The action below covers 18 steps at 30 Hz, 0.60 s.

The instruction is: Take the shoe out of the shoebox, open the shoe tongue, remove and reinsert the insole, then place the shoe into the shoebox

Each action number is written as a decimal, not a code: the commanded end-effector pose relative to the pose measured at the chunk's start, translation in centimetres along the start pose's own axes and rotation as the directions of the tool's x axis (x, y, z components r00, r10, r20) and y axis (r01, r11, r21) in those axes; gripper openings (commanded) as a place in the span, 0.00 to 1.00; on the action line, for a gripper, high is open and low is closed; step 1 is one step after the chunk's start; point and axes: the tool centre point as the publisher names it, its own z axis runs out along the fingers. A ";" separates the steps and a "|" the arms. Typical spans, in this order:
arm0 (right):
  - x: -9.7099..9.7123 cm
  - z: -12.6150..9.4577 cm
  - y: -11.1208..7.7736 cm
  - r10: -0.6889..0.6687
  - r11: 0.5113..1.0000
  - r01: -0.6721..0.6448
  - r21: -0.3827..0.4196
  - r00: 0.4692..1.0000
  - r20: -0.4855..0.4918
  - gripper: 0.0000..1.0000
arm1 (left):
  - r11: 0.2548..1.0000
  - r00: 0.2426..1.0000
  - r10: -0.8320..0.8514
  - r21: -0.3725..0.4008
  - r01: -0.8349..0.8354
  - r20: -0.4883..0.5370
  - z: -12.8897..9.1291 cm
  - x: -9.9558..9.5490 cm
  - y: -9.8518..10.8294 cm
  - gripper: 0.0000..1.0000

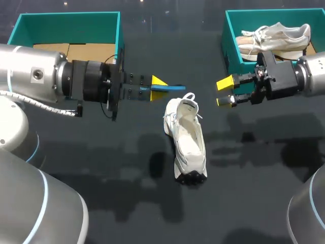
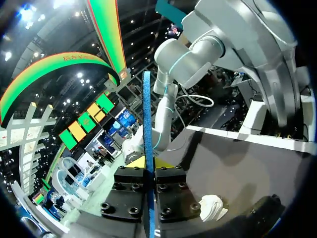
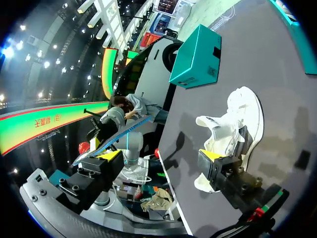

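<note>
A white shoe (image 1: 187, 140) lies on the dark table, opening up and heel toward the front edge. My left gripper (image 1: 158, 87) hovers just behind and left of it, shut on a thin blue insole (image 1: 170, 88) that sticks out past the yellow tips. In the left wrist view the insole (image 2: 147, 124) stands edge-on between the fingers, with the shoe (image 2: 213, 207) below and to one side. My right gripper (image 1: 225, 92) is open and empty, right of the shoe's toe end. In the right wrist view the shoe (image 3: 237, 124) lies under the far finger of that gripper (image 3: 161, 156).
A teal shoebox (image 1: 231, 46) at the back right holds a second white shoe (image 1: 277, 40). Another teal box (image 1: 66, 23) at the back left has cardboard inside and shows in the right wrist view (image 3: 195, 57). Dark tabletop (image 1: 127, 203) stretches in front of the shoe.
</note>
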 end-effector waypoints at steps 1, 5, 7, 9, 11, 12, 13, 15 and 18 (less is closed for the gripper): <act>-0.3 0.2 0.6 0.001 0.999 -0.001 0.032 1.000 -0.002 1.00 | 0.808 0.812 0.582 0.082 -0.584 0.042 0.1 0.2 0.5 0.00; -0.3 0.2 0.6 0.001 0.999 -0.001 0.032 1.000 -0.002 1.00 | 0.808 0.812 0.582 0.082 -0.584 0.042 0.1 0.2 0.5 0.00; -0.3 0.2 0.6 0.001 0.999 -0.001 0.032 1.000 -0.002 1.00 | 0.759 0.761 0.648 0.062 -0.648 0.023 0.4 0.4 0.6 0.00; -0.1 0.1 0.7 0.001 0.999 -0.001 0.033 1.000 -0.015 1.00 | 0.723 0.727 0.686 0.069 -0.687 0.040 0.8 0.6 1.5 0.00; 0.3 -0.2 1.0 0.014 1.000 -0.013 0.029 1.000 -0.028 1.00 | 0.630 0.630 0.776 0.049 -0.775 -0.001 1.4 0.8 2.7 0.00; 0.5 -0.3 1.1 0.018 0.999 -0.017 0.027 0.998 -0.053 1.00 | 0.589 0.590 0.808 0.039 -0.807 0.003 1.6 0.7 3.3 0.00; 0.8 -0.5 1.2 0.025 0.999 -0.023 0.025 0.998 -0.064 1.00 | 0.544 0.541 0.839 0.027 -0.839 -0.060 1.9 0.8 4.1 0.00; 1.2 -0.6 1.4 0.048 0.999 -0.047 0.021 0.995 -0.085 1.00 | 0.504 0.502 0.862 0.014 -0.864 -0.068 2.4 0.8 5.4 0.00; 1.7 -0.6 1.6 0.073 0.996 -0.068 0.052 0.993 -0.097 1.00 | 0.402 0.404 0.914 -0.047 -0.914 -0.038 2.8 0.2 7.0 0.00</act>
